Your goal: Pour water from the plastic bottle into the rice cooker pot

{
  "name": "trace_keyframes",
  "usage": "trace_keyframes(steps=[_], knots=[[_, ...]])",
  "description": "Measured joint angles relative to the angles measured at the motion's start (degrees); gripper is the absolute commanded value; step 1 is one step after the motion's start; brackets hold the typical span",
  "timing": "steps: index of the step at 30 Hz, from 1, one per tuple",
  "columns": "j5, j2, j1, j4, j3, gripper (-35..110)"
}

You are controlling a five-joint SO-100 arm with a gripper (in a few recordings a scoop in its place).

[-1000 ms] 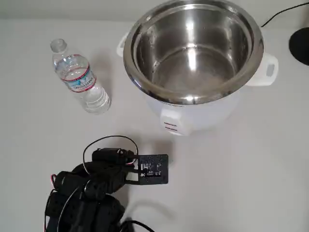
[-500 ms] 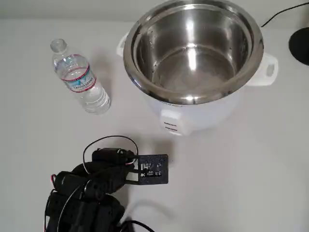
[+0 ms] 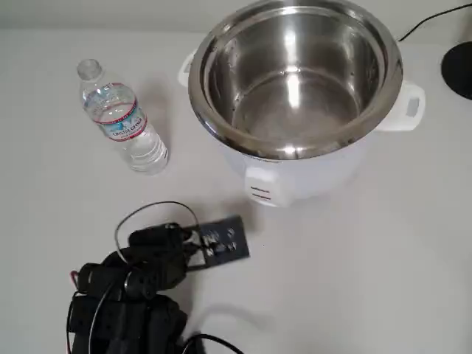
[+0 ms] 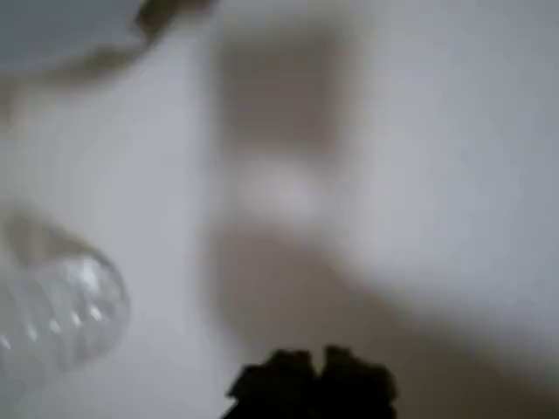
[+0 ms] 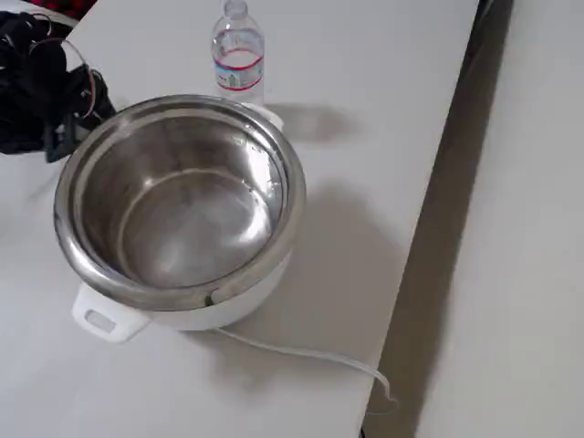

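The plastic bottle (image 3: 122,118) stands upright and capless on the white table, left of the cooker, with clear water (image 3: 145,153) in it. The rice cooker pot (image 3: 221,81) is a wide steel bowl in a white body, open and looking dry. My black arm (image 3: 147,265) is folded at the table's near left edge, well short of the bottle. In the blurred wrist view, my gripper (image 4: 314,384) is a dark blob with its two tips together, and the bottle (image 4: 52,305) lies low at the left. The fixed view has the bottle (image 5: 238,57) behind the pot (image 5: 274,182).
A white power cord (image 5: 310,354) runs from the cooker toward the table edge (image 5: 429,201) in the fixed view. A black cable and round base (image 3: 459,66) sit at the overhead view's top right. Bare table lies between arm and bottle.
The arm's front part with its small circuit board has turned and shifted slightly left and up in the overhead view. Bottle and cooker have not moved.
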Motion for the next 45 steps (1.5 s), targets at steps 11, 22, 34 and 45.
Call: trace_keyframes(steps=[11, 22, 34, 45], knots=[[-32.4, 1.6, -18.5, -1.7, 4.6, 20], [-52.2, 1.0, -18.9, -26.5, 6.4, 46], [-62.6, -49.5, -8.7, -86.4, 1.2, 56], [-64.5, -87.5, -7.1, -111.8, -15.7, 57]])
